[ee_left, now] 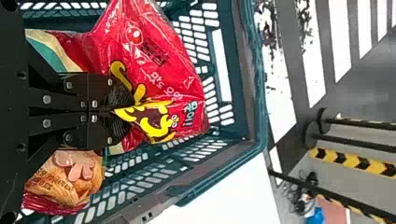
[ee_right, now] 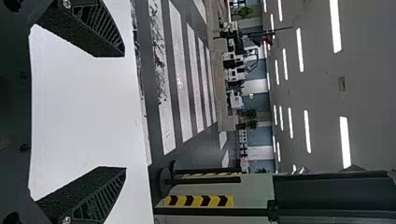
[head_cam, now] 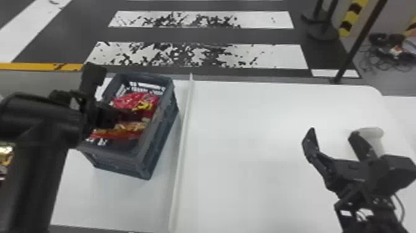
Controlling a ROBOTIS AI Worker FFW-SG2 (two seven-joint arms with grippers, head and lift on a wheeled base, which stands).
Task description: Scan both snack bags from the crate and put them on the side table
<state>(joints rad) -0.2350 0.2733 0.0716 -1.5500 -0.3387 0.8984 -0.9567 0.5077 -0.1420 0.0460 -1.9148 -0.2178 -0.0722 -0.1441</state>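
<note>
My left gripper is down inside the grey crate, at the red snack bag. In the left wrist view the left gripper is shut on that red bag, pinching its film near the yellow lettering. A second bag, orange-brown with a red edge, lies in the crate on the side nearer the robot; it shows beside the fingers in the left wrist view. Over the white table at the right, my right gripper stands open and holds nothing; its spread fingers also show in the right wrist view.
A white handheld object stands on the white table behind the right gripper. A raised pale strip runs along the table just right of the crate. At the far left edge, a shiny gold item shows beside the left arm.
</note>
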